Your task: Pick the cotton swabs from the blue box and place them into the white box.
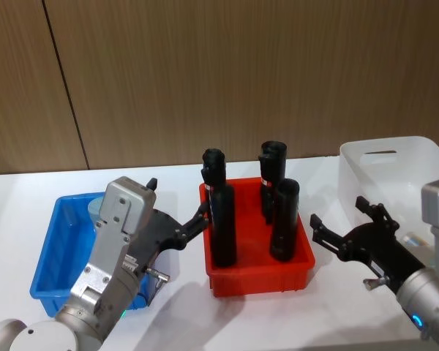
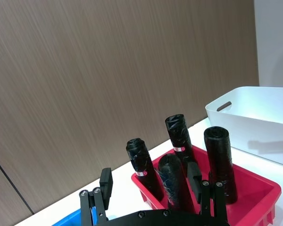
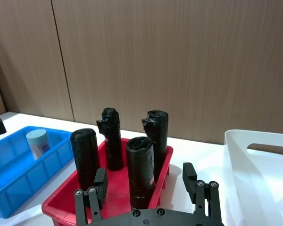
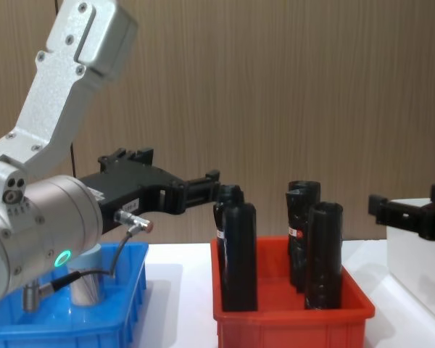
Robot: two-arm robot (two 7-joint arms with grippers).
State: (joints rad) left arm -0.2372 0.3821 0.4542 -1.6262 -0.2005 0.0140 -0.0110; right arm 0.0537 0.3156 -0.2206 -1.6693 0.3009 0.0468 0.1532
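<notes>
Blue box point(image 1: 47, 256): left of the red bin point(image 1: 260, 281), small gap between them. One cotton swabs jar point(image 3: 37, 143) stands upright inside it.
Left gripper point(image 1: 177, 199): raised over the blue box's side nearest the red bin, fingers spread apart, nothing held, tips pointing toward the red bin.
Red bin: four black bottles point(image 1: 222, 219), all upright.
Right gripper point(image 1: 339, 210): just right of the red bin, fingers spread, empty.
White box point(image 1: 395, 157): right of the red bin, behind the right gripper.
</notes>
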